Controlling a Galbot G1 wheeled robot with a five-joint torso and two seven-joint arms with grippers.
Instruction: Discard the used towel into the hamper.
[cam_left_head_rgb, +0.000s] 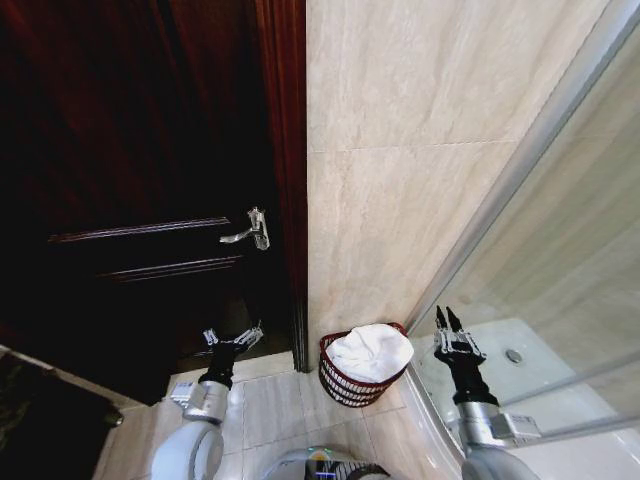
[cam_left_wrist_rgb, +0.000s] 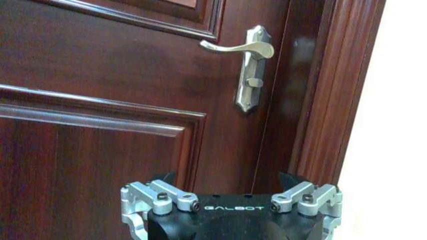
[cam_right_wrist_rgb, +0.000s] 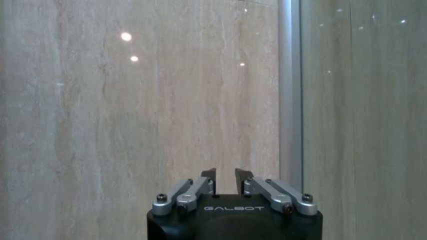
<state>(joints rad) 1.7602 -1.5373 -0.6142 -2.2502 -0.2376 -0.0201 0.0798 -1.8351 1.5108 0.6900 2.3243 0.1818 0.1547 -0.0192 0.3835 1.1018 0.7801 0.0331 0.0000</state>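
Observation:
The hamper (cam_left_head_rgb: 345, 385), a small round reddish-brown open-weave basket, stands on the tiled floor against the beige wall. A white towel (cam_left_head_rgb: 370, 351) lies bunched inside it, heaped above the rim. My left gripper (cam_left_head_rgb: 235, 338) (cam_left_wrist_rgb: 227, 177) is held open to the left of the hamper, facing the dark wooden door, with nothing between its fingers. To the right of the hamper my right gripper (cam_left_head_rgb: 448, 320) (cam_right_wrist_rgb: 225, 174) points up at the wall beside the shower frame. It is slightly open and holds nothing.
A dark wooden door (cam_left_head_rgb: 150, 200) with a silver lever handle (cam_left_head_rgb: 252, 230) (cam_left_wrist_rgb: 243, 55) stands at left. A glass shower screen (cam_left_head_rgb: 560, 250) with a metal frame (cam_right_wrist_rgb: 289, 90) and a white shower tray (cam_left_head_rgb: 525, 345) are at right. Pale floor tiles (cam_left_head_rgb: 270, 405) run before the hamper.

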